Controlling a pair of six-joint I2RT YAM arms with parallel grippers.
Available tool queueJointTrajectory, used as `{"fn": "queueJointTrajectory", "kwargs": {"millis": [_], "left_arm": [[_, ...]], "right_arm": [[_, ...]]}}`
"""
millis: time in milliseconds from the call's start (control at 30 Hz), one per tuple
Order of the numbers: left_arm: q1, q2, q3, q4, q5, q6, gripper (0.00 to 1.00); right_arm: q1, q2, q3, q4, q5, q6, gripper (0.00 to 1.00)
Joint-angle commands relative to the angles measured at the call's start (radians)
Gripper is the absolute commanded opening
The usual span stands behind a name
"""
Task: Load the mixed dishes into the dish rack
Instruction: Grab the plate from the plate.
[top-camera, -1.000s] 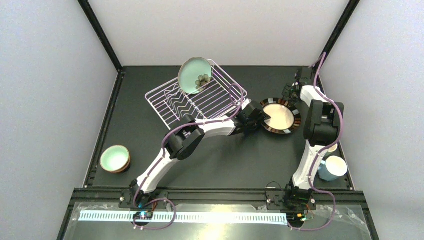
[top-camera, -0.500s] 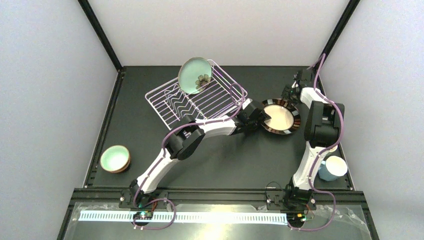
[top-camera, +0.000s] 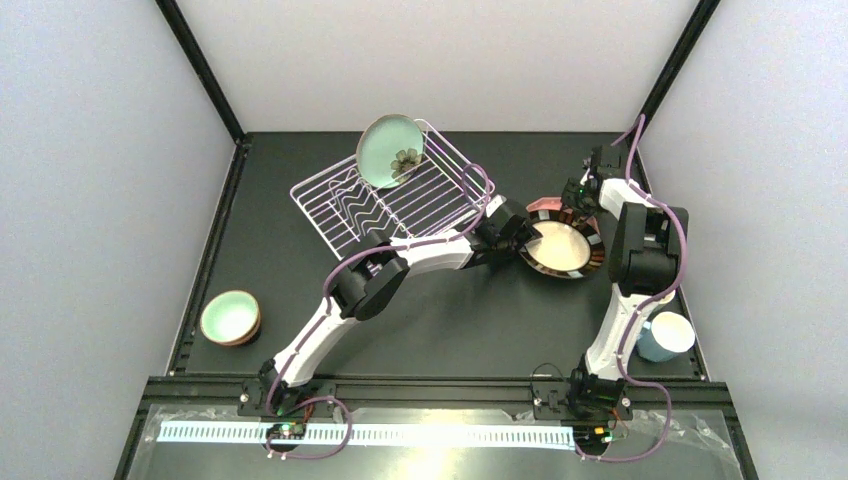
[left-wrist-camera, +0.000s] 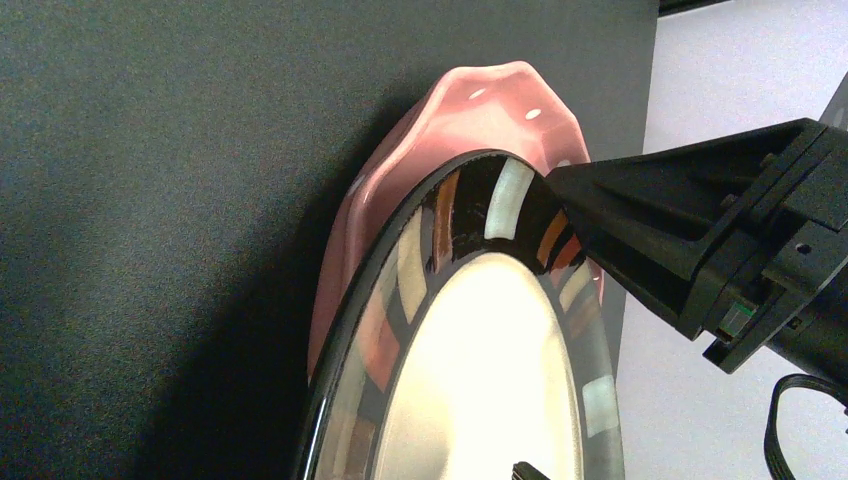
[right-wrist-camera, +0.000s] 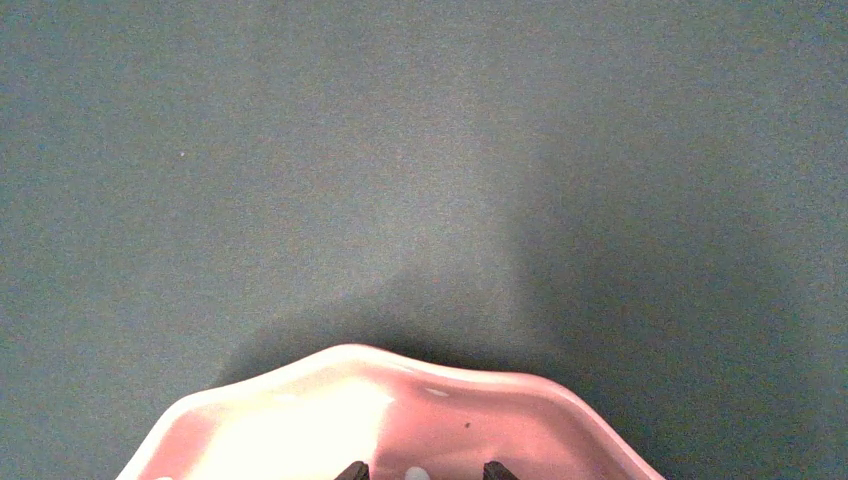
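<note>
Only the flowered plate (top-camera: 390, 150) stands in the dish rack (top-camera: 335, 210), eleven o'clock. The striped plate (top-camera: 560, 250) and pink plate (top-camera: 543, 206) at two, mint bowl (top-camera: 230, 317) at eight, and light blue mug (top-camera: 665, 335) at four are not yet loaded. The left gripper (top-camera: 520, 238) holds the striped plate; I cannot tell the right gripper (top-camera: 577, 200) hold.

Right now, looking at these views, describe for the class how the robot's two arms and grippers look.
The left arm and right arm have glossy white links joined by chunky black joints, with a purple cable looping along each. The left gripper and right gripper are matt black and angular.
</note>
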Motion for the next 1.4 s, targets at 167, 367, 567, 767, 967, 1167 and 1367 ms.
{"fn": "queueJointTrajectory", "kwargs": {"millis": [167,367,567,767,967,1167,1367], "left_arm": [[-0.002,0.061,0.055,0.106,0.086,0.025,0.93],[-0.002,0.102,0.065,0.108,0.187,0.028,0.9],[-0.004,0.129,0.077,0.101,0.237,0.043,0.85],[-0.004,0.106,0.07,0.089,0.215,0.065,0.77],[-0.002,0.061,0.0,0.147,0.209,0.056,0.59],[0.001,0.016,-0.024,0.155,0.212,0.057,0.46],[0.002,-0.001,-0.023,0.151,0.253,0.044,0.27]], "right_arm": [[0.018,0.003,-0.062,-0.13,-0.045,0.003,0.65],[0.018,0.006,-0.079,-0.122,-0.036,-0.009,0.65],[0.018,0.013,-0.079,-0.122,-0.052,-0.007,0.65],[0.018,0.009,-0.092,-0.12,-0.048,-0.008,0.65],[0.018,0.003,-0.091,-0.125,-0.042,-0.012,0.65],[0.018,0.001,-0.087,-0.13,-0.042,-0.012,0.65],[0.018,0.0,-0.083,-0.131,-0.053,-0.008,0.65]]}}
